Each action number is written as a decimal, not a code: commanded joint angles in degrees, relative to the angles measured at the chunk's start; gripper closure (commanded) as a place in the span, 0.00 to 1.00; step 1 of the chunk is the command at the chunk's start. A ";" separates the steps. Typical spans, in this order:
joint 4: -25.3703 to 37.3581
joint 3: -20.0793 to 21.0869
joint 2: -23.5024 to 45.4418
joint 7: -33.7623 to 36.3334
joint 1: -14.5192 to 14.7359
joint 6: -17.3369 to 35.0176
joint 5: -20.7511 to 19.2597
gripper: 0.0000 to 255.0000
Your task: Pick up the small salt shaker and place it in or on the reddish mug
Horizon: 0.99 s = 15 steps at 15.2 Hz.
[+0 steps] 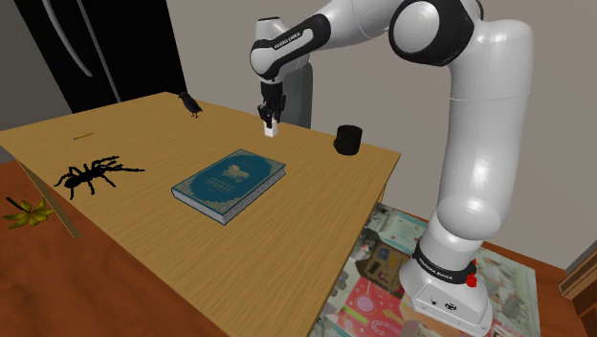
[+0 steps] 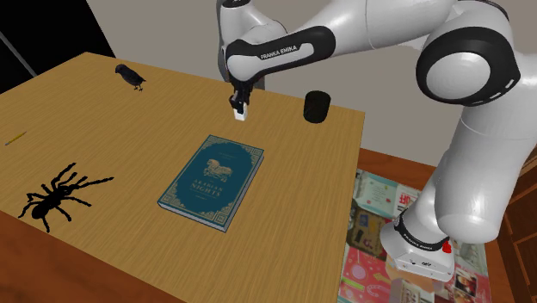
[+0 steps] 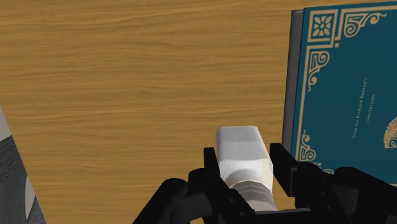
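- While the arm reached out over the wooden table, the gripper pointed straight down above the far half of the top.
- Claw state: fingers closed narrowly onto the salt shaker, one black finger pressed on each side of it in the wrist view.
- Shaker rendered plain white, a small upright block; its lower end stuck out beyond the fingertips.
- Shaker position: over bare wood, just past the far corner of the book, between the bird figure and the mug.
- Could not tell whether the shaker's base touched the table or hung just above it.
- Mug appeared dark, almost black, not reddish. It stood upright near the table's far corner, on the shoulder view's right, well apart from the shaker.
- Book: teal cover with gold ornament, lying flat near the middle of the table.
- Black spider figure sat toward the shoulder view's left, well apart from the book.
- Black bird figure stood close to the far edge.
- Floor: a colourful mat under the table's right end and the stand; yellow bananas lay on the floor at the left.
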 commanded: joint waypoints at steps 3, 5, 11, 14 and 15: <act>1.90 0.02 -0.91 -0.18 0.05 -2.84 0.04 1.00; 3.05 0.02 -1.20 -0.29 0.05 -4.27 0.08 1.00; 6.87 0.03 -1.79 -0.63 0.07 -8.66 0.18 1.00; 5.97 -0.33 -3.32 -1.69 -0.54 -9.20 0.29 1.00; 4.12 -0.71 -4.71 -2.68 -1.15 -8.66 0.36 1.00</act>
